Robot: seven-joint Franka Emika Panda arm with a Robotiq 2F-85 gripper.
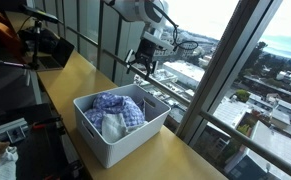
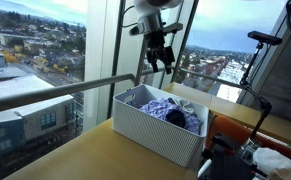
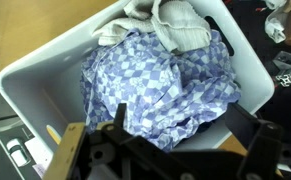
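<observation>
While the gripper (image 1: 145,64) hangs in the air well above the white bin (image 1: 113,148), its fingers (image 3: 69,150) stand spread wide with nothing between them. The blue-and-white checkered cloth (image 3: 165,90) lies crumpled inside the bin and fills most of it, with a white cloth (image 3: 173,24) bunched against it at one end. The bin stands on the wooden table (image 1: 70,72) beside the window.

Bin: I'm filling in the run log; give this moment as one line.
claw: open, empty, above bin | bin holds: checkered cloth, white cloth
</observation>
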